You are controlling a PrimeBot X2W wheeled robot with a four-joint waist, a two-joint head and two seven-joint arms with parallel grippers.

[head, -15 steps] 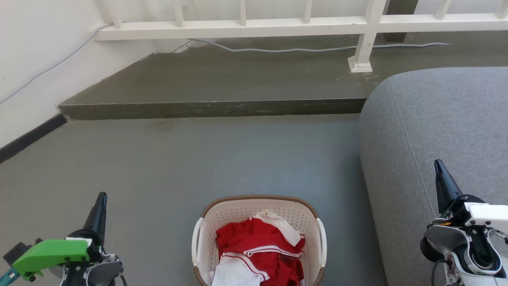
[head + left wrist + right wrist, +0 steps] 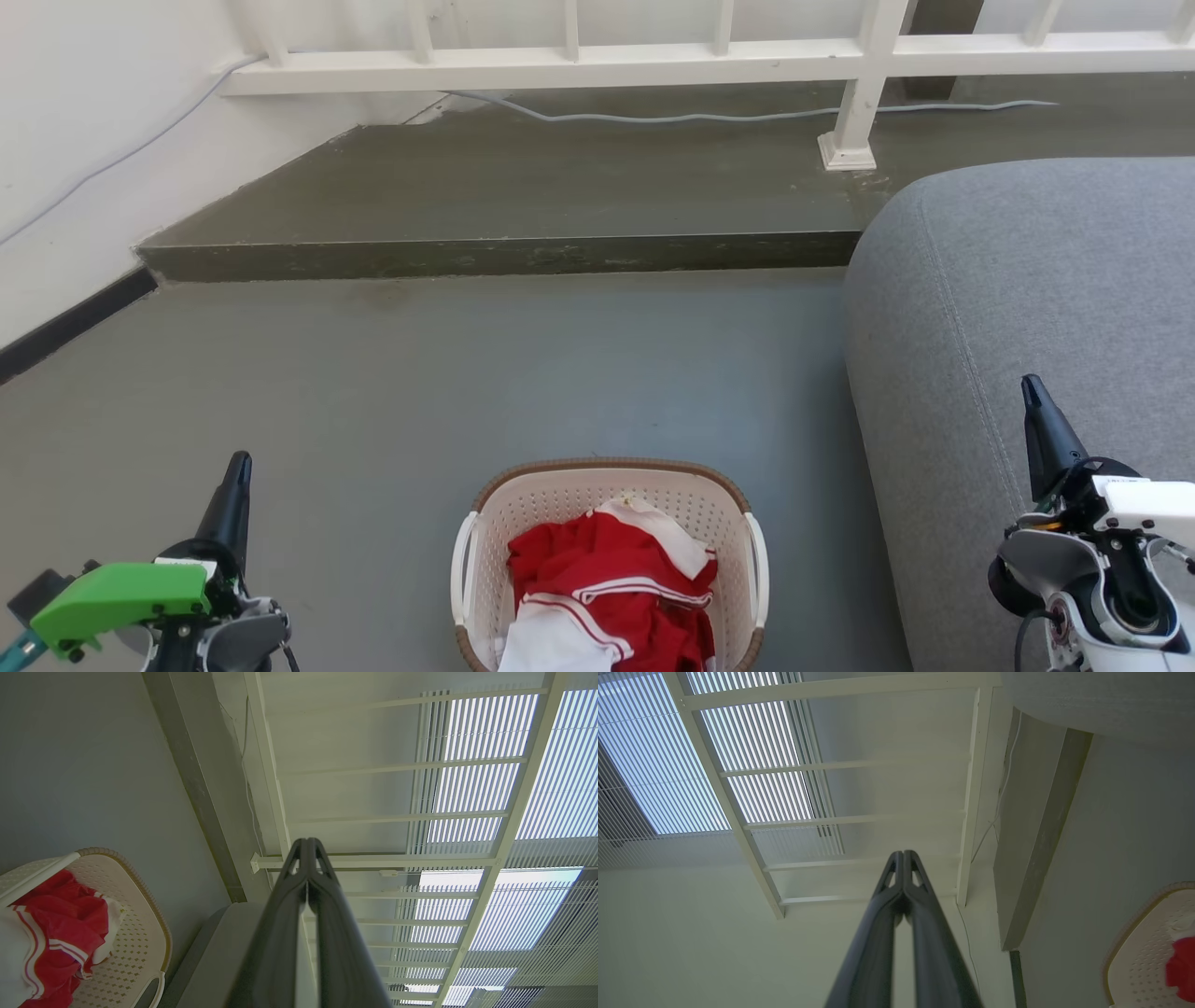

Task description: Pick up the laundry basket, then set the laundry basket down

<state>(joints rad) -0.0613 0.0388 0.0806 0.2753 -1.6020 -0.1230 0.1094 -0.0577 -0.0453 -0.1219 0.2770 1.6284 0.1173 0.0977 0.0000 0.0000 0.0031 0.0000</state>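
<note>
laundry basket (image 2: 551, 509) on floor (image 2: 467, 373), left end effector (image 2: 238, 471), right end effector (image 2: 1033, 397) closed

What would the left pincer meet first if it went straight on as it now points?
Most likely the white railing: the shut left pincer aims at its bars near the base, with nothing nearer in line. Depth is unclear; the laundry basket lies aside.

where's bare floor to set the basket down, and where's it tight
The widest bare floor lies ahead of the laundry basket, bordered by the step beyond, the wall at left and the sofa at right. A smaller strip lies between basket and left gripper. Tightest: the gap between basket and sofa.
</note>
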